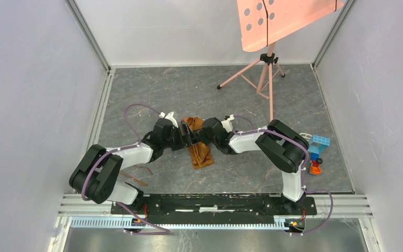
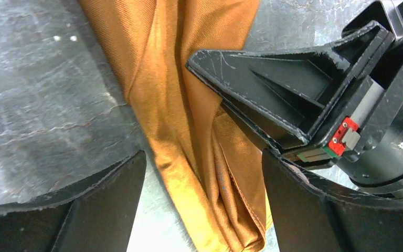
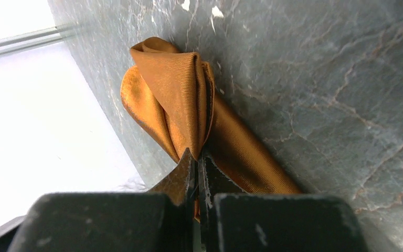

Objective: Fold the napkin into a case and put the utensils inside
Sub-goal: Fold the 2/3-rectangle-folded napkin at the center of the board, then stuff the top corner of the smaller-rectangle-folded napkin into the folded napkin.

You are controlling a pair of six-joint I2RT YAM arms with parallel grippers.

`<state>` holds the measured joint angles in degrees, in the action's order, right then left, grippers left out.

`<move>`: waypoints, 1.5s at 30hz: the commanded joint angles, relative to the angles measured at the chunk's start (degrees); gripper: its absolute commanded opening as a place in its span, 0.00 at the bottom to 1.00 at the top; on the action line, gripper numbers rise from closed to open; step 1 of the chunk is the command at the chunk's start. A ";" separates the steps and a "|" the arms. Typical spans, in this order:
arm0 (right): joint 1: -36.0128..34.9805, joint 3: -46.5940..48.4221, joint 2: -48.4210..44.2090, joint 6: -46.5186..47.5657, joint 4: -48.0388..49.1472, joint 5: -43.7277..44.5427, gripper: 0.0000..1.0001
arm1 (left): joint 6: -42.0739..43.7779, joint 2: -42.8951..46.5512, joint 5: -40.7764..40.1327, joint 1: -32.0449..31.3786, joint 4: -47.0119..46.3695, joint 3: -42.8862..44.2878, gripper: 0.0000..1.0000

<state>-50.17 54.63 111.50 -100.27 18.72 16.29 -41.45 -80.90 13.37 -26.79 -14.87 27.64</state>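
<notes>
Looks like a robotics lab cell. Boxed in by white panels (image 1: pixel 31 79) on aluminium framing (image 1: pixel 89 37), floored with a grey marbled tabletop (image 1: pixel 189 94). Fitted with a left arm (image 1: pixel 134 154) and right arm (image 1: pixel 244 142) on a black base rail (image 1: pixel 215 202), plus a pink perforated panel on a tripod (image 1: pixel 294 21).

I read only white print, on the right tool's (image 2: pixel 204 65) black motor housing (image 2: pixel 399 157), Chinese characters, then "DM-J4", cut off
</notes>
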 commanded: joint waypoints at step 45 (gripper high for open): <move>17.76 4.88 -4.46 71.32 1.65 -37.56 0.75 | -2.07 -15.08 -7.56 -3.08 6.17 6.45 0.30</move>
<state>-32.27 56.27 105.91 -30.44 17.06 -19.62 -42.70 -93.38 6.63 -29.65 -17.93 35.40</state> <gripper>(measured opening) 0.778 0.303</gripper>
